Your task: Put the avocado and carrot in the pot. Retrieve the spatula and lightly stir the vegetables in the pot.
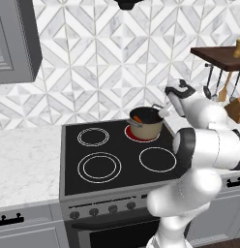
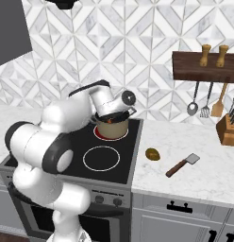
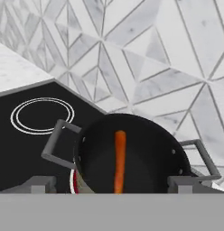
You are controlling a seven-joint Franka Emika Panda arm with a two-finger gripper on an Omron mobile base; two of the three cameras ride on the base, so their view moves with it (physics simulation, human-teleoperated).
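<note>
Marble-patterned tiles back a black stove (image 1: 117, 155), where the pot (image 1: 146, 124) sits on the red-glowing rear right burner with the carrot (image 3: 119, 160) lying inside on its dark floor. From the base the white arm bends forward and reaches over the stove, its pincer (image 3: 109, 184) hovering just above the pot's rim with its fingertips (image 3: 39, 184) spread wide and seemingly holding nothing. On the table right of the stove lie the avocado (image 2: 153, 154) and, near it, the spatula (image 2: 183, 165).
</note>
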